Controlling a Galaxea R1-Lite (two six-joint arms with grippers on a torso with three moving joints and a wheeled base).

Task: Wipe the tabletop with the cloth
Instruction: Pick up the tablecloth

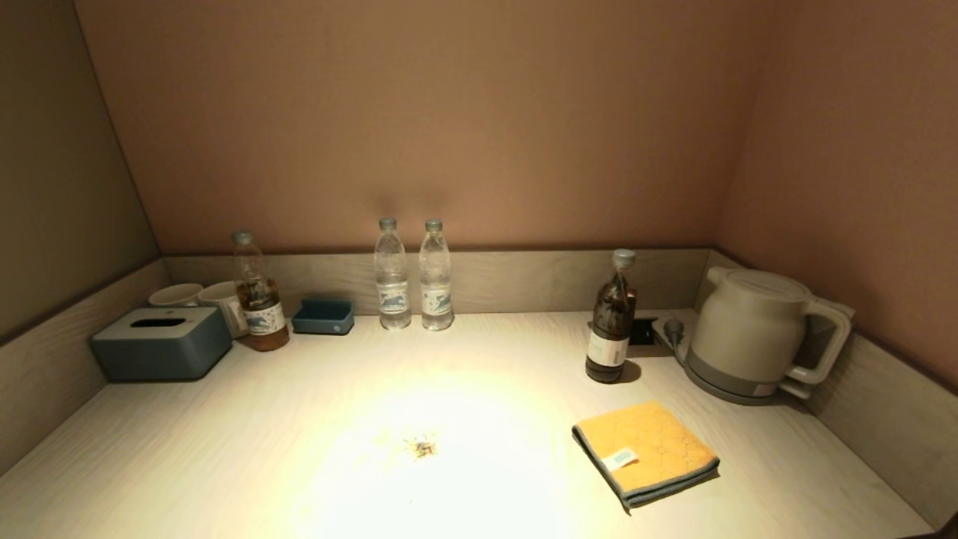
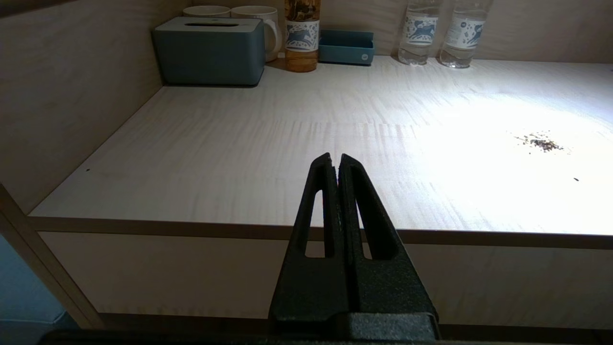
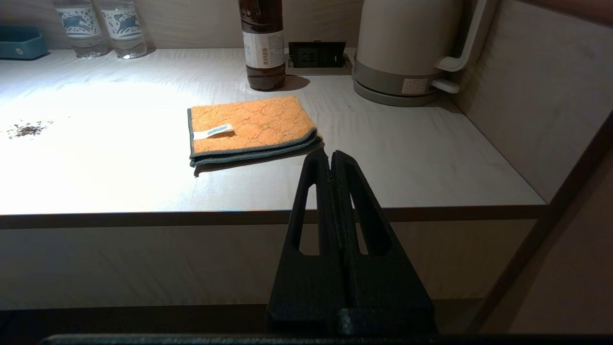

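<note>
The cloth [image 1: 645,451] [image 3: 251,128], yellow-orange with grey-blue edging and a white label, lies folded flat on the right part of the pale wood-grain tabletop [image 1: 224,449]. A small patch of dark crumbs [image 1: 421,446] [image 2: 541,142] [image 3: 26,129] sits in the bright spot at the middle. My right gripper [image 3: 330,155] is shut and empty, held off the table's front edge, short of the cloth. My left gripper [image 2: 334,158] is also shut and empty, in front of the table's left front edge. Neither arm shows in the head view.
A white kettle [image 1: 756,333] on its base stands at the back right, with a dark bottle [image 1: 611,318] beside it. Two water bottles [image 1: 413,275], a blue tray [image 1: 323,317], an amber bottle [image 1: 258,293], mugs [image 1: 202,298] and a grey-blue tissue box [image 1: 161,343] line the back left.
</note>
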